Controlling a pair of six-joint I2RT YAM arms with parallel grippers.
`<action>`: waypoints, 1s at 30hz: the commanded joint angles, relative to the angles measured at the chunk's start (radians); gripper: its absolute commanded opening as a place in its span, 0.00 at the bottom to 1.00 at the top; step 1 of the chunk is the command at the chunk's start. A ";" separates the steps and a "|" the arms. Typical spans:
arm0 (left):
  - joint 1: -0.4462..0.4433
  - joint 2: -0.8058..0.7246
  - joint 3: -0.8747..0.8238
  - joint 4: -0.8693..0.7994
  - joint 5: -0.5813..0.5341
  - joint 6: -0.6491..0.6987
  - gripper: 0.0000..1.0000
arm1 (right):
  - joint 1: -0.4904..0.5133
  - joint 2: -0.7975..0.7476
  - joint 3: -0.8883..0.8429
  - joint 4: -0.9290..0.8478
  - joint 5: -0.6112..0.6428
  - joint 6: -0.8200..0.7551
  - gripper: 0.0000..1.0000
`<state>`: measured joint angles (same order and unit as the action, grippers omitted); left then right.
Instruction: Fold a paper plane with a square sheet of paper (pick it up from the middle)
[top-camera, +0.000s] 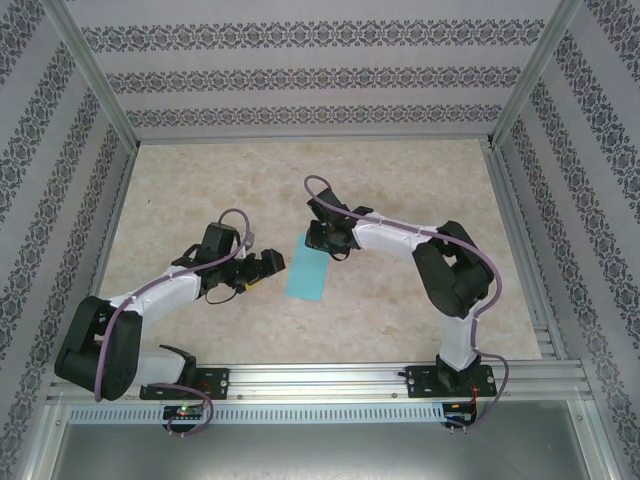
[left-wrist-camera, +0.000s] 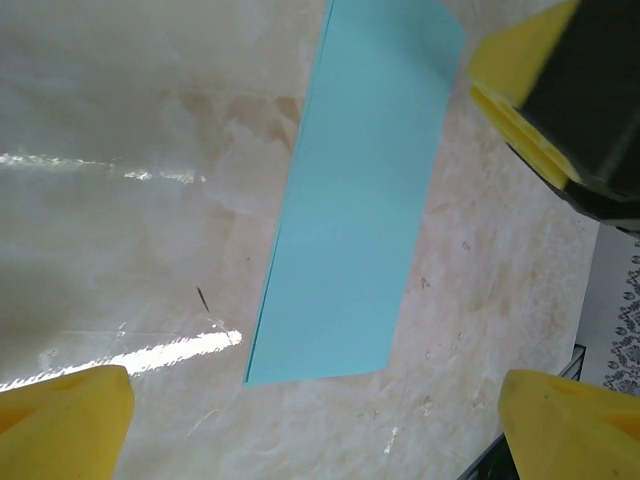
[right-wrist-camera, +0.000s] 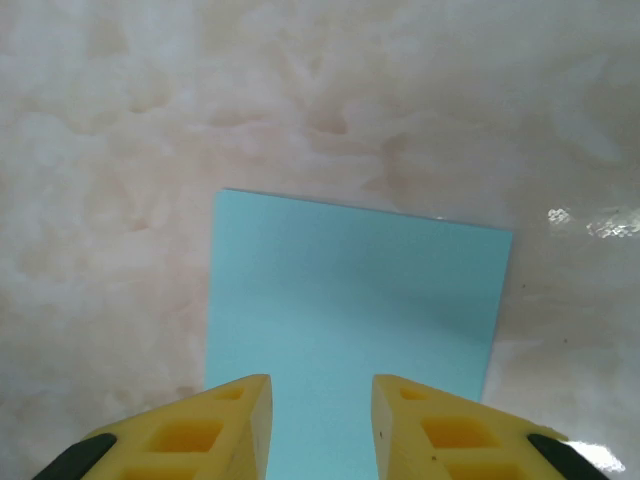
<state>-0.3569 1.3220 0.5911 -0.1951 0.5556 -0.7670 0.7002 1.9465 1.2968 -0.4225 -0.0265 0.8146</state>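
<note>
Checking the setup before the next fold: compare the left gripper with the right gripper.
The left gripper has its fingers spread wide; the right gripper leaves only a narrow gap. The left gripper sits beside a long edge of the turquoise paper; the right gripper is over its far short end. Both have yellow fingers, and neither appears to grip the paper.

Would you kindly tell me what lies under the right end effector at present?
The turquoise paper, a flat rectangle on the marbled table, lies beneath the right end effector. Its yellow fingers cover part of the paper, so whether they touch it cannot be seen.
</note>
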 joint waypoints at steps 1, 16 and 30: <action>-0.029 0.026 0.042 0.020 0.030 0.013 0.93 | 0.006 0.064 0.046 -0.034 0.014 0.002 0.33; -0.129 0.182 0.116 -0.028 0.013 0.014 0.91 | -0.053 0.117 -0.062 0.091 -0.118 0.013 0.33; -0.186 0.211 0.126 -0.049 -0.010 -0.013 0.89 | -0.105 0.120 -0.162 0.219 -0.231 0.048 0.33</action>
<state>-0.5251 1.5246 0.6914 -0.2146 0.5518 -0.7692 0.6006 1.9942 1.1877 -0.2062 -0.2687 0.8478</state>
